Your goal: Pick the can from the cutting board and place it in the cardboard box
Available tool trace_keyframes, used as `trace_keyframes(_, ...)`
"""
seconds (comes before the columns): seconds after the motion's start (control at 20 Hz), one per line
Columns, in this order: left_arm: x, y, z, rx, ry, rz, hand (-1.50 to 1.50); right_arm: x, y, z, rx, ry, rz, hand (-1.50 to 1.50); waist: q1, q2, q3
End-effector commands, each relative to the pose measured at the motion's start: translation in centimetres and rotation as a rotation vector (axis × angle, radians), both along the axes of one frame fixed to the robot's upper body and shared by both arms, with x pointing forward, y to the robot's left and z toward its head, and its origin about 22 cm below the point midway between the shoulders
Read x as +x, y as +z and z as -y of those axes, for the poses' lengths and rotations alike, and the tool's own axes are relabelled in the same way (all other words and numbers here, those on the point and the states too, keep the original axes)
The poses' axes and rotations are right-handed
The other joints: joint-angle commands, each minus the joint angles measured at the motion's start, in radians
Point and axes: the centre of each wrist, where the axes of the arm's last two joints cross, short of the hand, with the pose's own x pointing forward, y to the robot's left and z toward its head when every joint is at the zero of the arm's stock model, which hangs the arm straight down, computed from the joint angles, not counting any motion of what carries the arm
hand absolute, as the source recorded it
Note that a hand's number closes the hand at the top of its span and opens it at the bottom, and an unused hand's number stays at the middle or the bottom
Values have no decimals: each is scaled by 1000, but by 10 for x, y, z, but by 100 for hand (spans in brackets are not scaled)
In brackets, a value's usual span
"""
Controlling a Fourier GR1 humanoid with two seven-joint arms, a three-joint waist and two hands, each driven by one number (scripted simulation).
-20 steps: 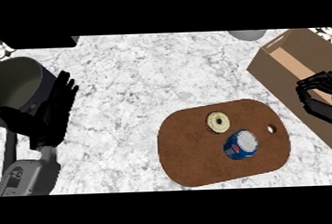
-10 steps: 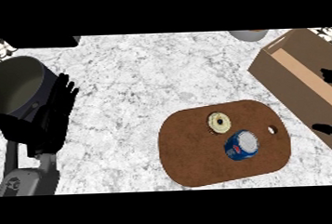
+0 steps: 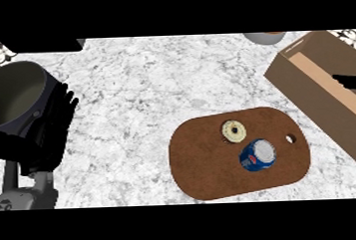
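Note:
A blue can with a silver top stands on the right part of the brown cutting board. The open cardboard box lies at the right, just beyond the board. Only a small black part of my right hand shows at the right edge, over the box and well apart from the can. At the left, my left hand rests open with its fingers up, against a dark pot, far from the board.
A pale ring-shaped pastry lies on the board just left of and behind the can. The dark pot stands at the far left. A grey bowl sits at the back edge, and a dark object at the back left.
My right hand has slid rightward, from over the box to almost out of view. The can, the board and my left hand have stayed put.

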Motion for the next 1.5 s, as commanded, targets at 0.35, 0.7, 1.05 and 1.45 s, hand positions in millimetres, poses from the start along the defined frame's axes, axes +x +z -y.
trace_keyframes(0.35, 2, 7, 2, -1, 3, -10, 0, 2, 18, -88, 50, 97, -87, -150, 1, 3, 2)
trace_keyframes(0.7, 2, -7, 1, -4, 6, 16, 0, -11, 9, -86, -36, 16, -120, -150, -3, 4, 2)
trace_keyframes(1.05, 5, -3, -2, 14, 1, 16, 0, -24, -14, -114, -14, 37, -150, -150, -4, 4, 2)
trace_keyframes(1.45, 12, 13, 4, 5, 4, -14, 0, -20, -29, -142, -14, -3, -127, -150, -2, 4, 2)
